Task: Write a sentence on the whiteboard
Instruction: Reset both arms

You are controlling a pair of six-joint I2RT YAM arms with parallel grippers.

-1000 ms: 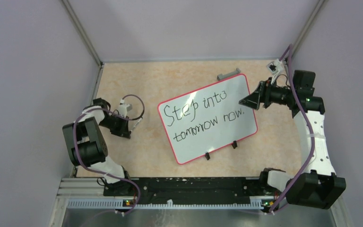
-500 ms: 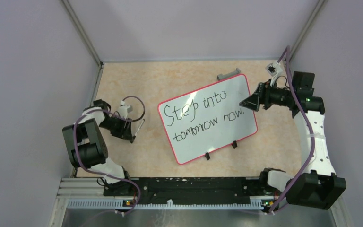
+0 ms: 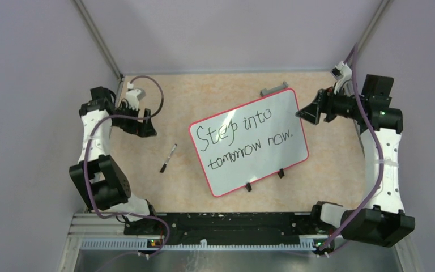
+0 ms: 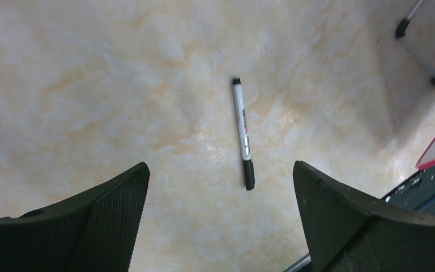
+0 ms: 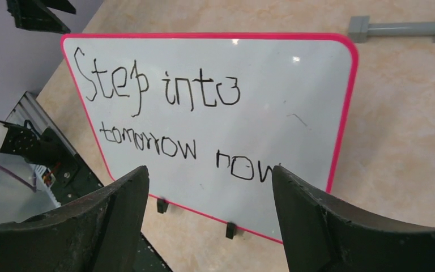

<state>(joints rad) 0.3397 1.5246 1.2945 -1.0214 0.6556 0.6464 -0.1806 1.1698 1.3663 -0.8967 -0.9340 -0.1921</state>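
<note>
Plainly left gripper [image 4: 220, 170] and right gripper [image 5: 209, 170] gape empty, marker [image 4: 241, 133] lying near whiteboard [image 5: 317, 113].

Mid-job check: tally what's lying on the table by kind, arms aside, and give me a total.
whiteboard: 1
marker: 1
grey bar: 1
Total: 3

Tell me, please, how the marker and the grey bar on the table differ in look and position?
The marker is slim and white with black ends; the grey bar is thicker, all grey, with blocky ends. The marker lies left of the whiteboard, well apart from it; the grey bar lies close beyond its far edge. Both lie flat on the table, untouched.
</note>
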